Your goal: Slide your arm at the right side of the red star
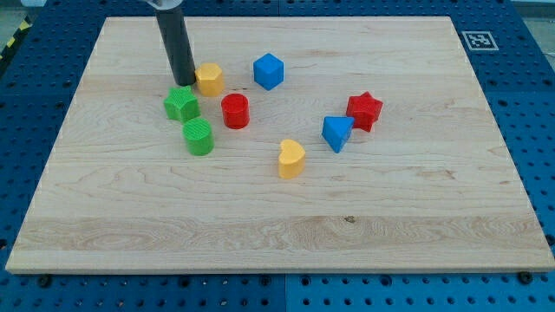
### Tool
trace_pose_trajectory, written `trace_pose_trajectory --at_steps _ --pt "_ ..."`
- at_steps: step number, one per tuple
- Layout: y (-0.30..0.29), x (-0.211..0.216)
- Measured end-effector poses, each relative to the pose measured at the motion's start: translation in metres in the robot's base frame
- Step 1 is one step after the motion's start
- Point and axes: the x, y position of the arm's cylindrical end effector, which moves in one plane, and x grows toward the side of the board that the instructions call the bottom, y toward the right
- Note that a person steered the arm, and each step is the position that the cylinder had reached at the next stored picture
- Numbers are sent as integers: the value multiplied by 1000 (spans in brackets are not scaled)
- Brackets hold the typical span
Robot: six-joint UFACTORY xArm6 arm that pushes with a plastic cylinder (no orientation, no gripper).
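The rod's tip [186, 83] holds nothing, having no jaws to open, and rests by the green star [181, 103] and yellow block [209, 79], well apart from the red star [364, 110] at the counter's [260, 225] right, beside the blue triangle [336, 133].

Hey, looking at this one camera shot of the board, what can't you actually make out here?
- Rod above my tip: cut off by the view's top edge, so the arm is unseen.
- Whether my tip touches the green star or the yellow block: too close to tell.
- Lower left of the red star: covered by the blue block in front; contact unclear.
- Marker at the view's top right: too small to read.
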Motion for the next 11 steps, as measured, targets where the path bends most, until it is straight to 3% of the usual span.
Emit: trace_pose_trajectory --at_steps 1,3,4,5,6,7,10,11 --pt "6 -1" --pt "24 -97" --pt "96 -104" --pt "190 -94" --pt "276 -53" --pt "316 22" --pt "324 96" --pt "324 96"
